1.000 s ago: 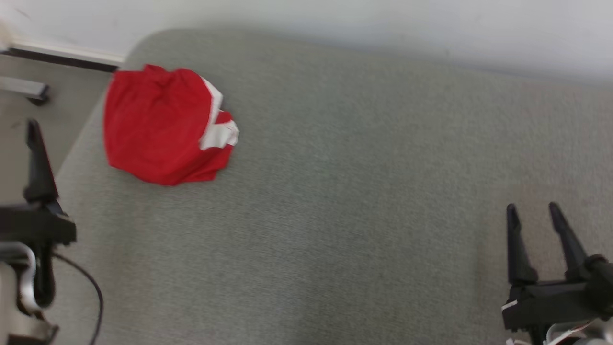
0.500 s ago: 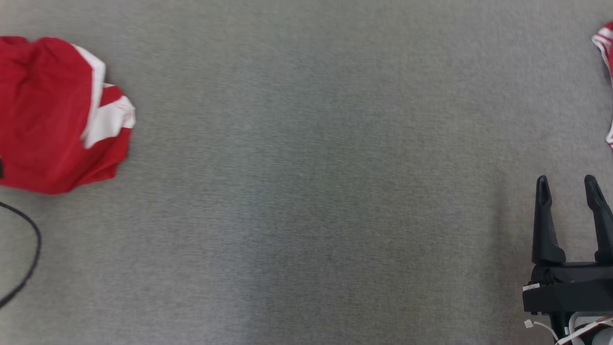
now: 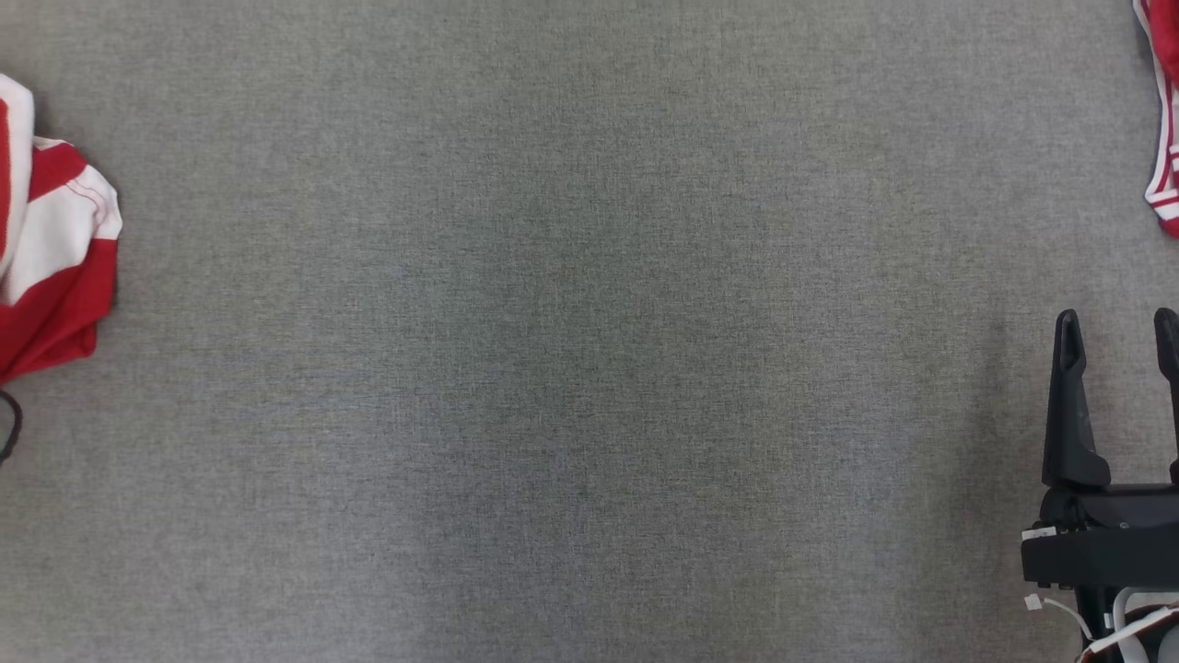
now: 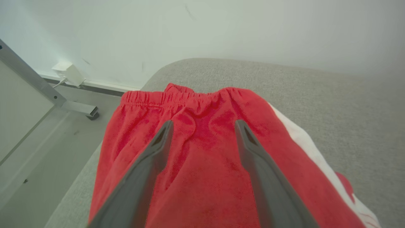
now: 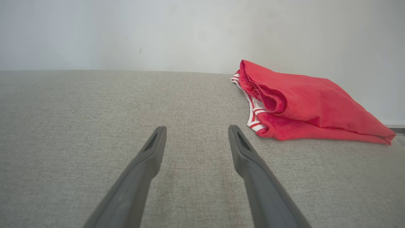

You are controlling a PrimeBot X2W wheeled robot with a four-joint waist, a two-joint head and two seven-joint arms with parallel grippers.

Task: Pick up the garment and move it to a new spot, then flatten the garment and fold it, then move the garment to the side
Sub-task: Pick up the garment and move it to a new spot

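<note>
A grey woven cushion top [image 3: 589, 368] is seen, backed by a pale wall [image 4: 221, 28]. A white box [image 4: 67, 73] is fixed low on that wall, above a grey floor [image 4: 69, 136]. A metal bar [image 4: 31, 79] is set aslant nearby. A black cable [image 3: 11, 428] hangs from my left arm.
</note>
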